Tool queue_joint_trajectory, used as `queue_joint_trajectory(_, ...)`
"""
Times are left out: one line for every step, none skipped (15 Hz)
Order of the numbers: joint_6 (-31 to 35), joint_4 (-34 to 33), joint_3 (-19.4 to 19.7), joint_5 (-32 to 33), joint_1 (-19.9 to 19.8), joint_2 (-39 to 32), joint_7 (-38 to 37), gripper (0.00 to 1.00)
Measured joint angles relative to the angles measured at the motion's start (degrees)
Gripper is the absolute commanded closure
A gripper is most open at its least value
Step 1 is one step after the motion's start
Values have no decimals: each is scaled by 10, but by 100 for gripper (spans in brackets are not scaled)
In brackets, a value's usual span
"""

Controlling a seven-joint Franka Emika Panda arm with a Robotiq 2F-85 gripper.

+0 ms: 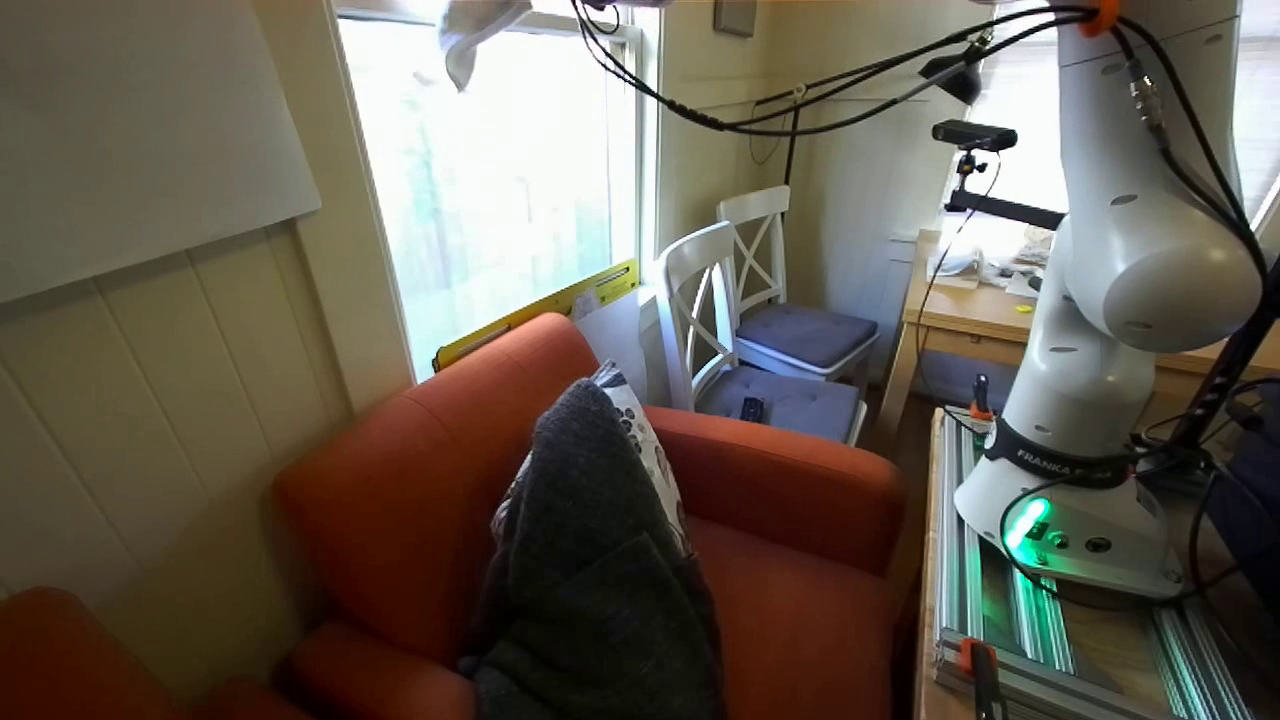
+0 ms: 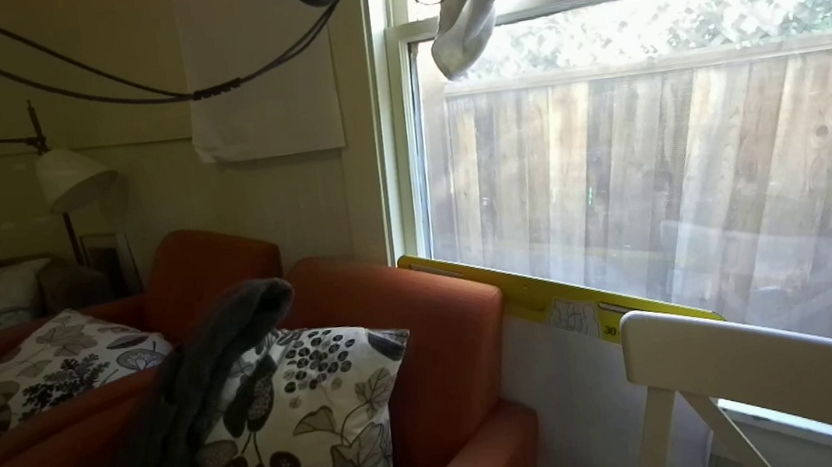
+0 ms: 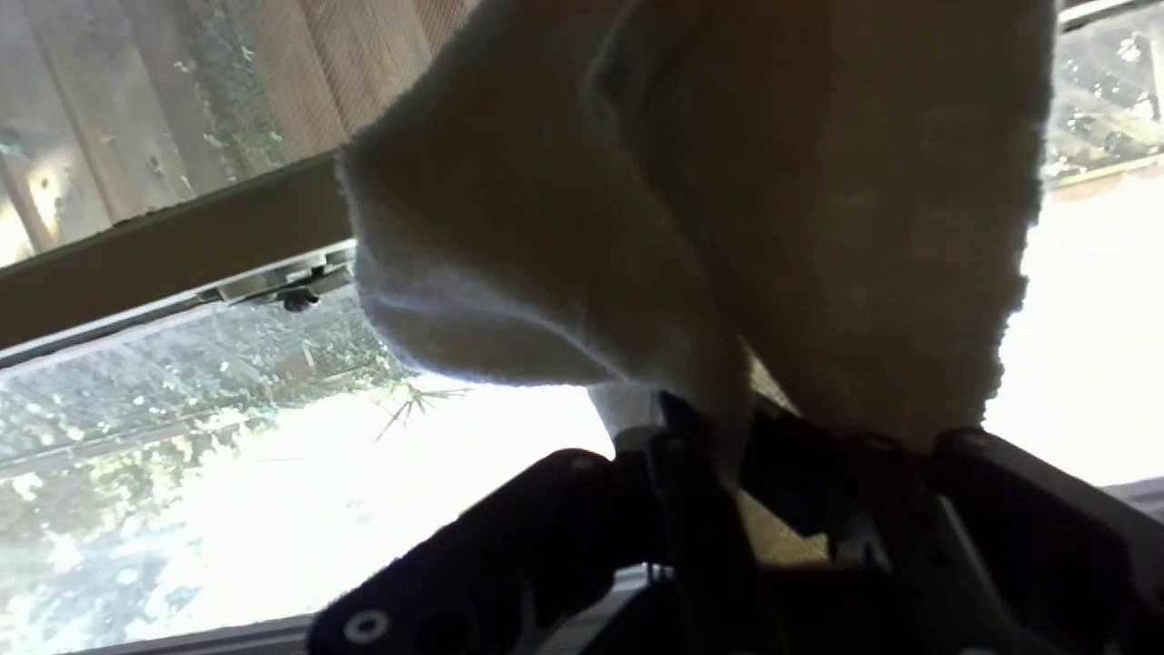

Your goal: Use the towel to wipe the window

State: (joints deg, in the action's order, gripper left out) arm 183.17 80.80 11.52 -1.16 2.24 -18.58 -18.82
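In an exterior view, strong daylight whitens the window (image 1: 510, 180) at eleven o'clock; a green light (image 1: 1027, 525) glows at four. In wrist view, the backlit towel (image 3: 727, 209) is dark, perhaps slightly blurred.

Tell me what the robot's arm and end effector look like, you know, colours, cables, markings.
The smooth white arm has rounded segments. A dark band low on it carries pale FRANKA lettering; a bright green light glows below. Black cables run along it, gathered by an orange fastening. The black end effector has angular, jointed links.
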Motion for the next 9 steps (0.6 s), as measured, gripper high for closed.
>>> queue_joint_trajectory(1, -16, 7, 0, 6, -11, -5, 97)
queue_joint_trajectory(2, -33, 12, 0, 13, -24, -8, 97)
queue_joint_trajectory(2, -50, 17, 0, 20, -38, -11, 97)
queue_joint_trajectory(2, -68, 21, 0, 28, -54, -14, 97)
queue_joint_trajectory(3, -87, 28, 0, 36, -70, -20, 97)
queue_joint_trajectory(5, -107, 36, 0, 44, -88, -26, 97)
queue_joint_trajectory(7, -126, 46, -1, 52, -104, -35, 97)
queue_joint_trajectory(8, -147, 55, -1, 59, -121, -43, 97)
queue_joint_trajectory(8, -167, 63, -2, 63, -137, -49, 97)
